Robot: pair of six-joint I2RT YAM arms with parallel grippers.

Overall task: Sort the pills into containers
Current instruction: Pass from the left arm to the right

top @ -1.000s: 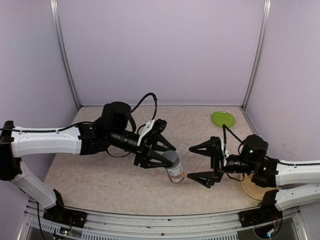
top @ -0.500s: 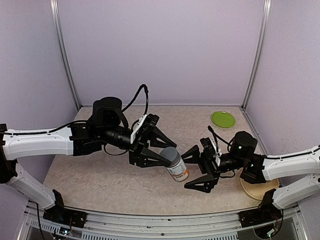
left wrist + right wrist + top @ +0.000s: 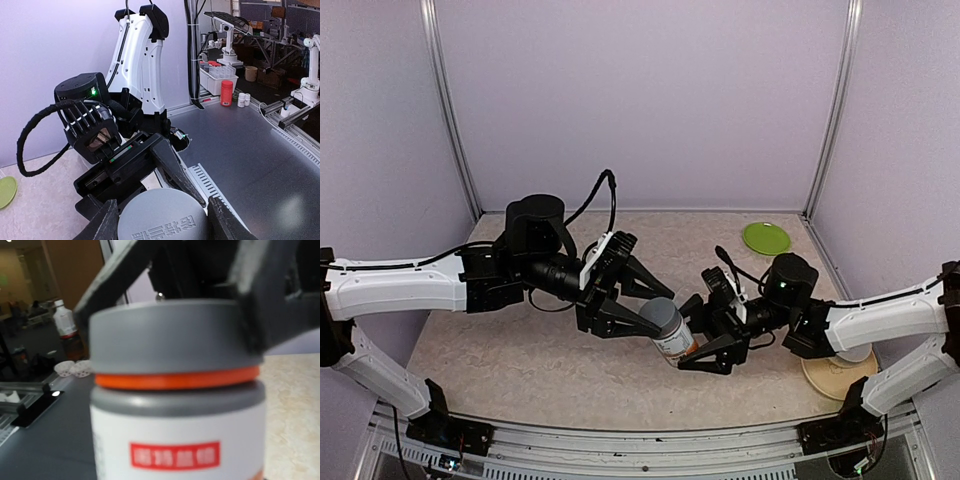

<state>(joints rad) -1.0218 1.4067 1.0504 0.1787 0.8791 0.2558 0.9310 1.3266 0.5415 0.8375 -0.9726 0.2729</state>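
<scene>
I can see no pills and no pill box; presumably the pills are inside the white plastic bottle with grey cap and orange ring (image 3: 670,336), held low centre of the top view over the surface (image 3: 520,350). On the left gripper (image 3: 647,313) the jaws clamp the cap. The right gripper (image 3: 684,338) straddles the body with its jaws spread, and I cannot tell if they touch it. The bottle looks rigid, light and slick, so I'd grip it at cap and label. Its long axis tilts, cap toward upper left.
</scene>
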